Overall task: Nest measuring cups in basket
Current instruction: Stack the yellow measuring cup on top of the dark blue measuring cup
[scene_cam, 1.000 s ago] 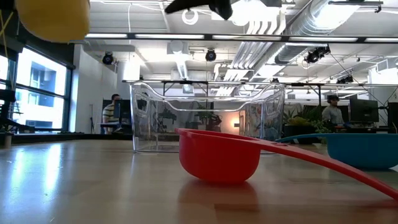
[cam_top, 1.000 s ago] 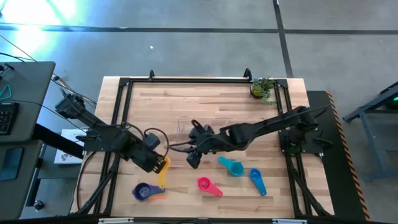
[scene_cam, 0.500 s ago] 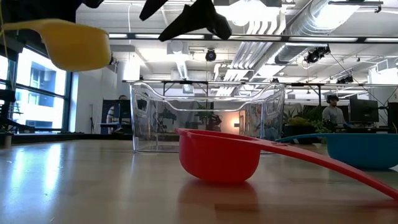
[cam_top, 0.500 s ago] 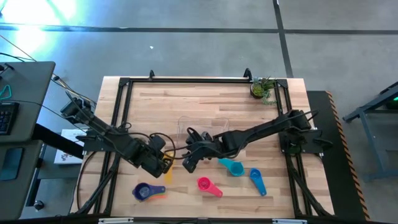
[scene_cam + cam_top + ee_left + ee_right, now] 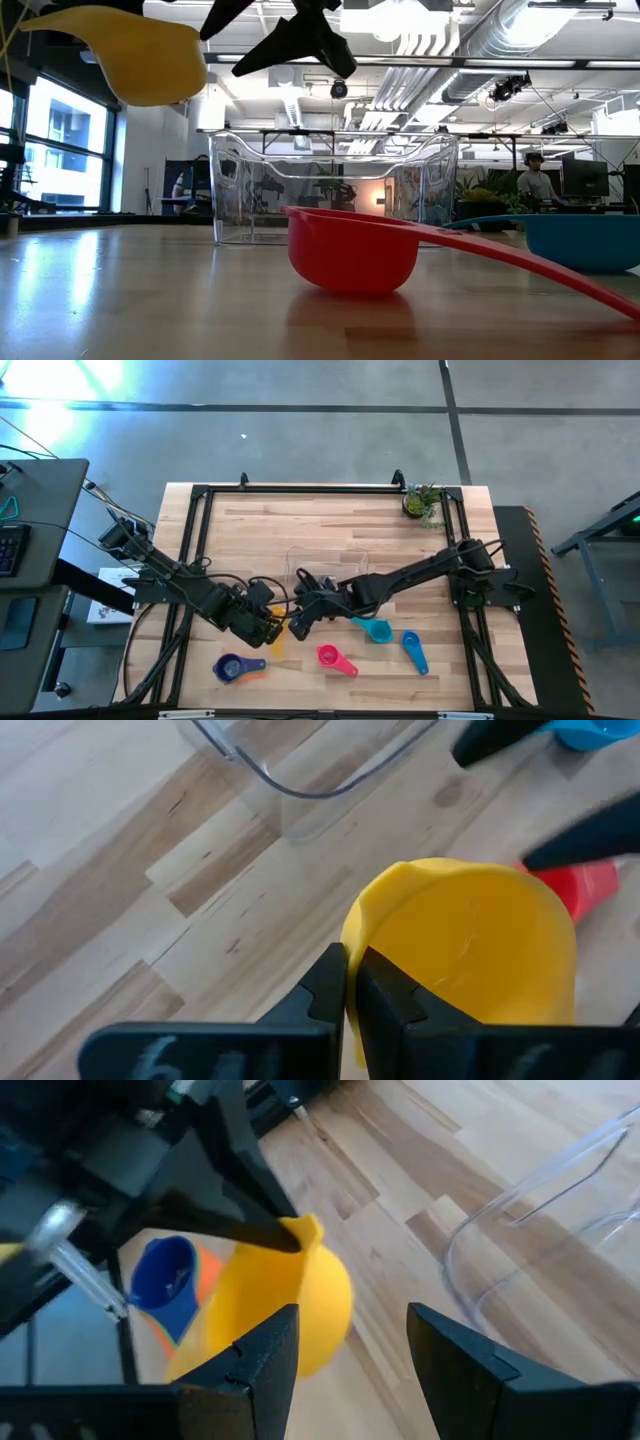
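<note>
Light butcher-block wood surface (image 5: 330, 525) in a black metal frame (image 5: 300, 488), standing on a grey concrete floor (image 5: 300, 440) crossed by dark seams. Small green potted plant (image 5: 422, 502) at one far corner. Dark desk (image 5: 30, 520) with a keyboard off to one side. Open hall beyond: white ceiling ducts (image 5: 440, 50), strip lights (image 5: 230, 58), tall windows (image 5: 60, 150), two people (image 5: 537, 180) at distant workstations.

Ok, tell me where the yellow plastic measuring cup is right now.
High view: yellow plastic measuring cup is held off the table in the shut left claw, just left of the open right claw.
</note>
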